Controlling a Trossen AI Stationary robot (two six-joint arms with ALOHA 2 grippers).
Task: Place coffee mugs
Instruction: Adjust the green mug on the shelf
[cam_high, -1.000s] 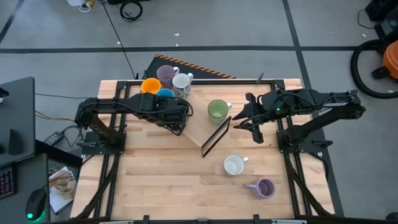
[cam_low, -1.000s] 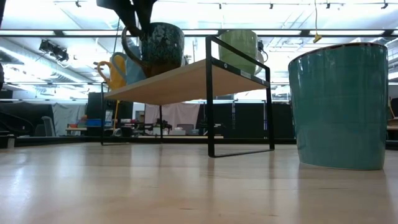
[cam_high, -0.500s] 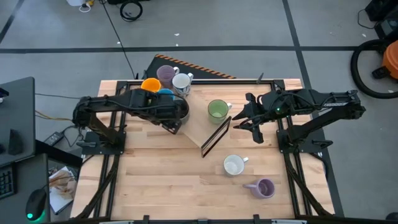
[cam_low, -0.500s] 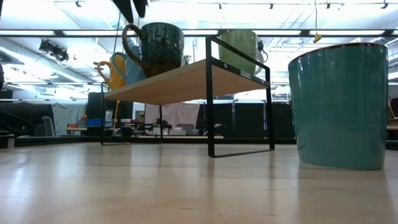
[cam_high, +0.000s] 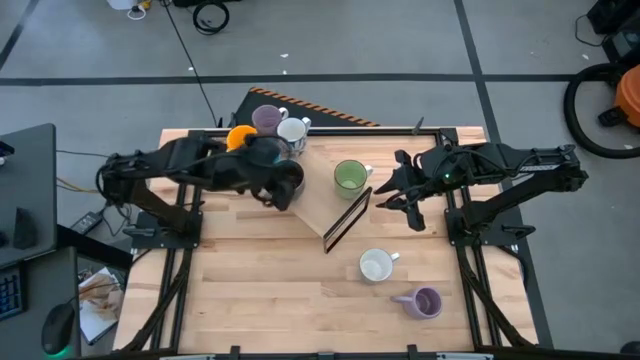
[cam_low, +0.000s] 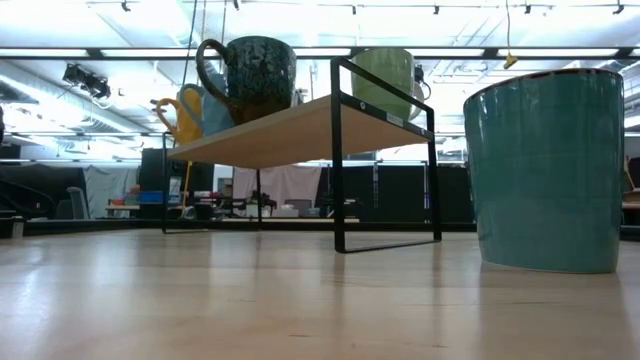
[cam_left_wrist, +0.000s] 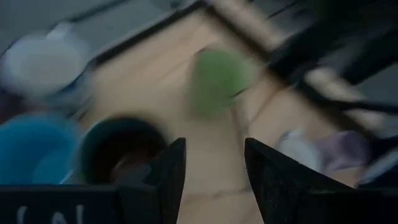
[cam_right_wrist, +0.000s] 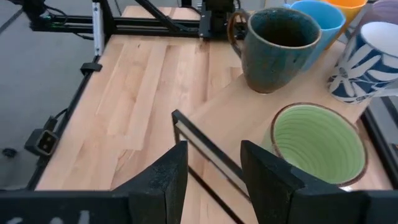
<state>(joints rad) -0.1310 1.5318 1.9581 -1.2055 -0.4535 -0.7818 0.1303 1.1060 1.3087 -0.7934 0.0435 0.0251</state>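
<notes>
Teal tumbler (cam_low: 545, 170) stands at the right of my low cam; past it the dark brown mug (cam_low: 250, 78) now sits free on the shelf (cam_high: 325, 205). Left gripper (cam_left_wrist: 211, 180) has let go and lifted away, fingers part open. Two mugs left at 5 o'clock.

Mug colours on and around the pale wooden shelf (cam_right_wrist: 249, 102)

On the shelf: a dark teal speckled mug (cam_right_wrist: 276, 48), a green mug (cam_right_wrist: 318, 144), a light blue mug (cam_right_wrist: 319, 18), an orange mug (cam_high: 238, 136), a white mug with blue flower pattern (cam_right_wrist: 367, 63) and a lavender mug (cam_high: 266, 119). Beside the shelf, a white mug (cam_high: 376, 265) and a second lavender mug (cam_high: 424, 301), blurred, probably purple-tinted.
</notes>
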